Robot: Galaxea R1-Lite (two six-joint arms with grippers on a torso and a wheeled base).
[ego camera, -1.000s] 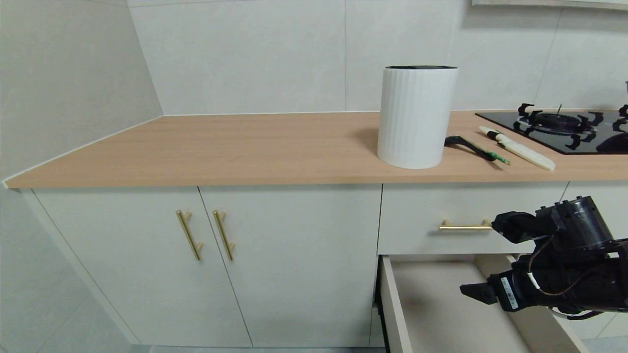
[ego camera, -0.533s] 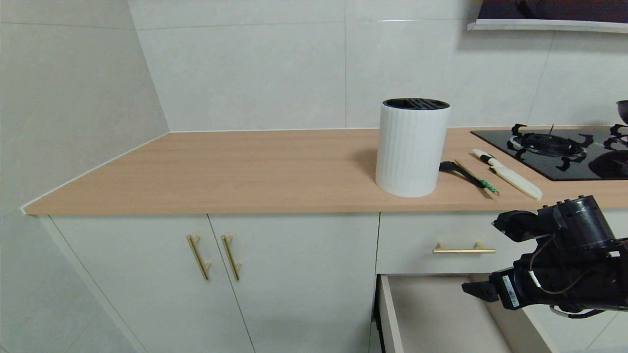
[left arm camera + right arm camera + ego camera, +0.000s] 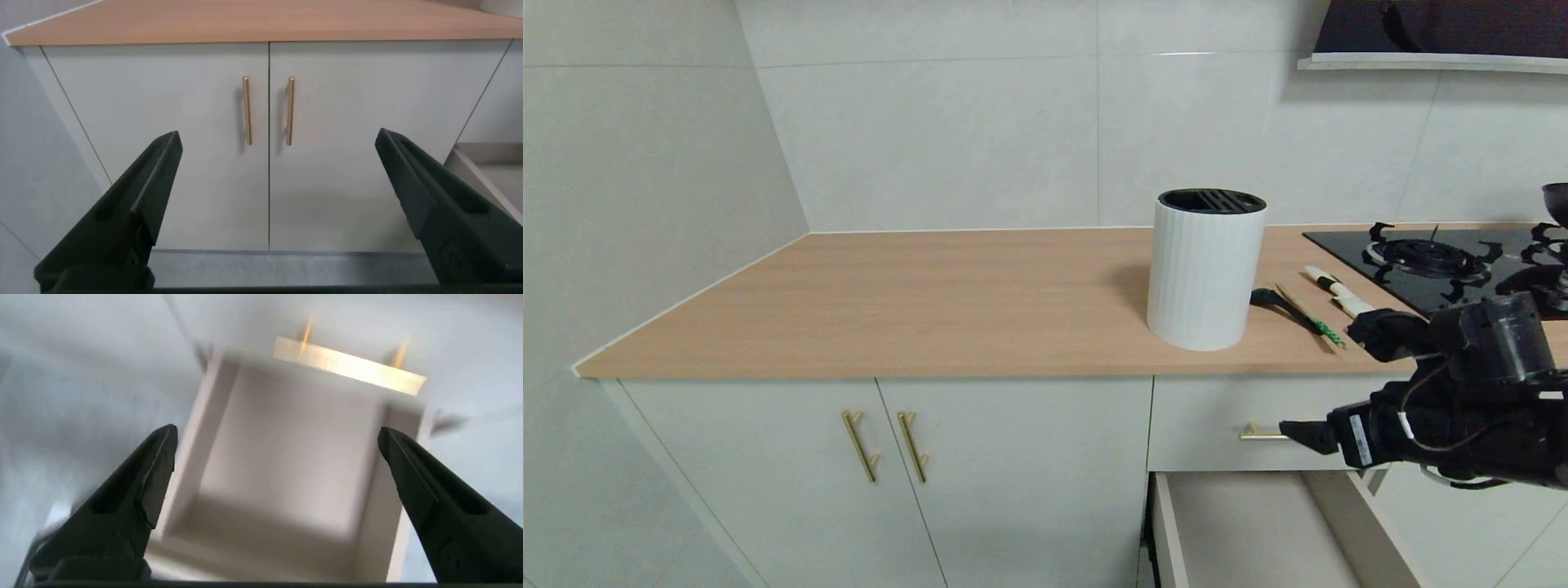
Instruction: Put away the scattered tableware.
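Cabinet doors [image 3: 882, 457]: a shut pair with gold bar handles, under the countertop [image 3: 931, 302].
Left gripper [image 3: 276, 143]: fingers spread wide, nothing between them, facing the shut doors.
White ribbed holder [image 3: 1205, 273]: upright on the countertop, with a slotted black top.
Scattered tableware: a black spoon [image 3: 1262, 297], chopsticks [image 3: 1303, 309] and a white knife [image 3: 1347, 300] lie side by side just right of the holder, between it and the hob [image 3: 1429, 261]. None is put away yet.
Open drawer [image 3: 1168, 531]: pulled out below a shut upper drawer, its pale floor bare.
Right gripper [image 3: 1319, 380]: fingers spread and empty, held in front of the counter edge above the open drawer, near the utensils.
Hazard (judgement): the three pieces lie close together and flat, so a closing grasp may catch two at once or nudge one off the edge. The knife's near end is hidden behind the gripper, so a safe grip point cannot be told.
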